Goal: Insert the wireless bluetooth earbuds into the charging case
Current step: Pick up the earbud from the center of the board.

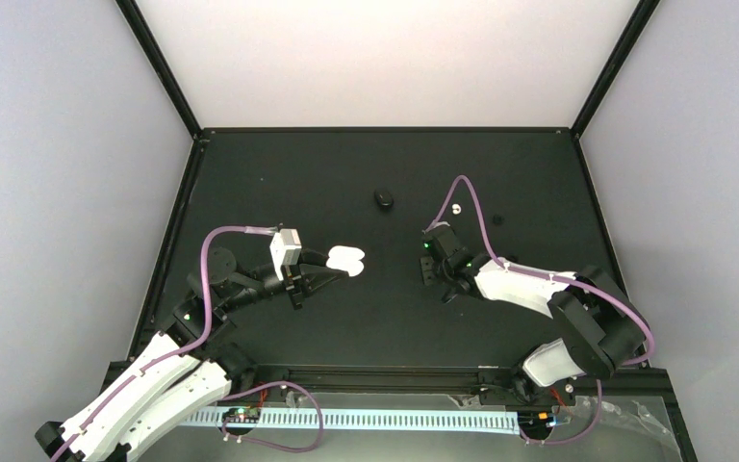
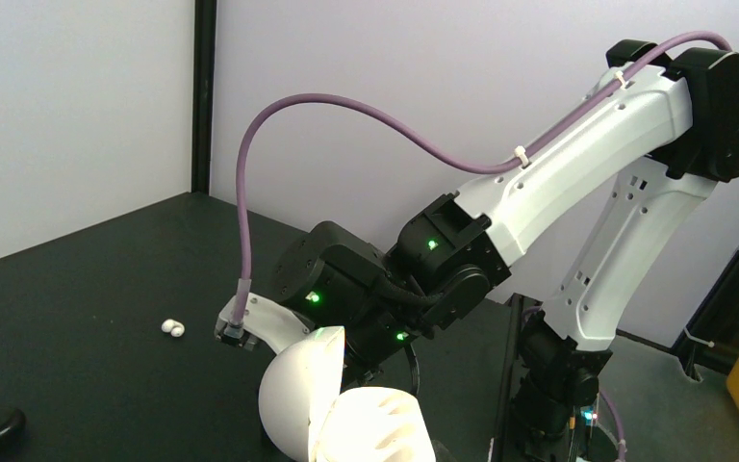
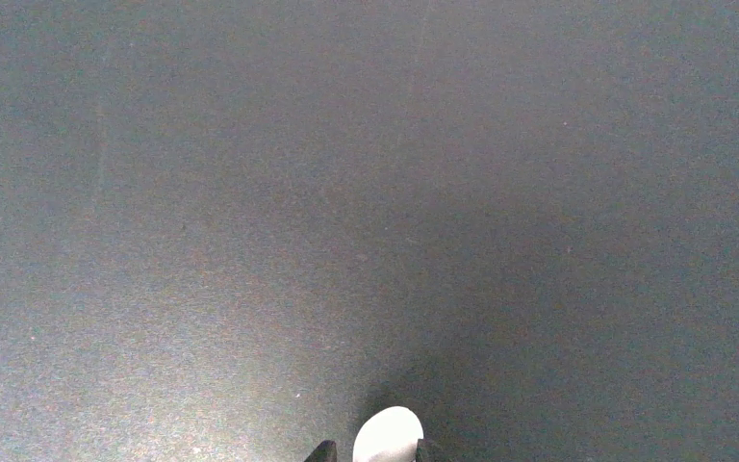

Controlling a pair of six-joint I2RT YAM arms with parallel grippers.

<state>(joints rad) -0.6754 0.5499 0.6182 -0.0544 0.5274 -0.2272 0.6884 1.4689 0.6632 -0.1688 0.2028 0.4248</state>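
Left pincer (image 1: 328,272) around open case (image 1: 348,258)

Black oval case (image 1: 383,198) on table (image 1: 298,173).

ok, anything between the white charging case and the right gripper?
No. In the top view the black table between the white charging case and the right gripper is bare.

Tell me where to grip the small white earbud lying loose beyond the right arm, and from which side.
Probably from straight above, pinching across the short width at the dip between its two rounded lobes. The earbud lies low on the table with bare surface around it.
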